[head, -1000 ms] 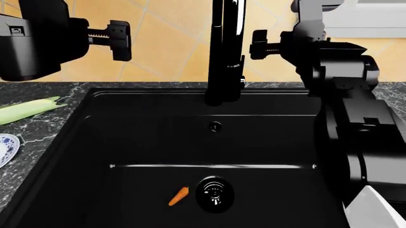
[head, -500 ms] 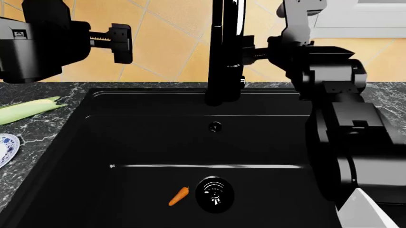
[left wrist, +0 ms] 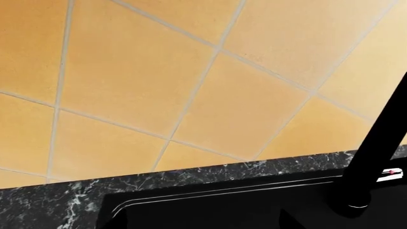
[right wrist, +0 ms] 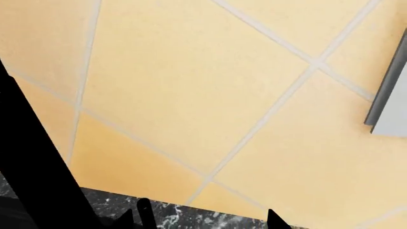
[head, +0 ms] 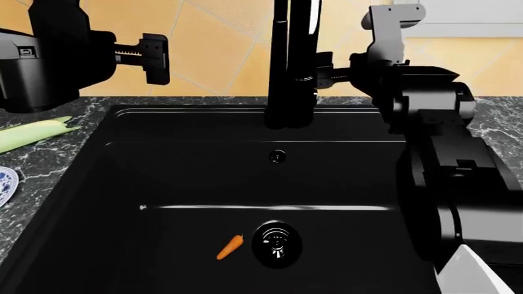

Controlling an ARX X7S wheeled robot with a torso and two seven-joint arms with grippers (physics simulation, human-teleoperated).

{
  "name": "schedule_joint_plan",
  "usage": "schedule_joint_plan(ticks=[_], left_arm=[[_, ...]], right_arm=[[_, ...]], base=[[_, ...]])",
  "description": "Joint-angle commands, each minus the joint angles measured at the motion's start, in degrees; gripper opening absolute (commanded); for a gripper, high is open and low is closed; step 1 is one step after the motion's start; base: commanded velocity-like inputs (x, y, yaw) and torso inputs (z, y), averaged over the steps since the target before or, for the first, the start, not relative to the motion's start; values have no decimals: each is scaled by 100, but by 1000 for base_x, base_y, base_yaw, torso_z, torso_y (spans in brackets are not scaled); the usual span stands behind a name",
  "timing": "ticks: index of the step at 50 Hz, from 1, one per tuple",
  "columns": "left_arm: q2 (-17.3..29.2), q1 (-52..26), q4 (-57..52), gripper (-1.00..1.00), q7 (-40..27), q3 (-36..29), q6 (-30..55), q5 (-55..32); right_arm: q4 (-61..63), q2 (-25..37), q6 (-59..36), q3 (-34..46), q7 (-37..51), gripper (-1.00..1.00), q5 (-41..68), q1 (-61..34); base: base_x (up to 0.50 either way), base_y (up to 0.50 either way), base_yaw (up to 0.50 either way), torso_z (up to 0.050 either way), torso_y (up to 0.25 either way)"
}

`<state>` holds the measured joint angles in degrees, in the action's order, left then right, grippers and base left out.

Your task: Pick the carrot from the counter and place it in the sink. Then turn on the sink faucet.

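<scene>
The small orange carrot (head: pixel 230 247) lies on the floor of the black sink (head: pixel 196 165), just left of the round drain (head: pixel 277 244). The tall black faucet (head: pixel 292 61) rises behind the basin from the dark marble counter (head: pixel 33 165). My right gripper (head: pixel 324 67) is open, right against the faucet's right side at lever height. In the right wrist view its gripper (right wrist: pixel 201 222) shows spread fingertips, a thin black rod near one, and the faucet column (right wrist: pixel 32 157) beside. My left gripper (head: pixel 155 58) is open and empty, high above the sink's left; in its wrist view (left wrist: pixel 203 224) it faces the tiled wall.
A pale green vegetable (head: pixel 33 136) and a blue-patterned plate (head: pixel 4 184) lie on the counter left of the sink. An orange tiled wall (head: pixel 212 43) stands behind. A white frame (head: pixel 466 18) is at the upper right. My right arm (head: pixel 457 184) hangs over the sink's right side.
My right gripper has moved left from beside the faucet until it is against the column. The head view has shifted slightly. The carrot and left gripper have not moved.
</scene>
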<state>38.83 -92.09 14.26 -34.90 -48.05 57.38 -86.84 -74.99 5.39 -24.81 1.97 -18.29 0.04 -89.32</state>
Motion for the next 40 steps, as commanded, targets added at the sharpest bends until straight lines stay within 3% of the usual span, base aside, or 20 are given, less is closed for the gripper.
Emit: schedule_joint_plan(ticks=[1, 40], left_arm=[[7, 24, 10, 100, 34, 3, -49, 28], [11, 12, -66, 100, 129, -93, -34, 146]], right_arm=[[1, 31, -34, 17, -25, 100, -2, 43], [1, -40, -33, 182, -387, 100, 4, -207]], base=[[0, 0, 0, 0, 0], [0, 0, 0, 0, 0]])
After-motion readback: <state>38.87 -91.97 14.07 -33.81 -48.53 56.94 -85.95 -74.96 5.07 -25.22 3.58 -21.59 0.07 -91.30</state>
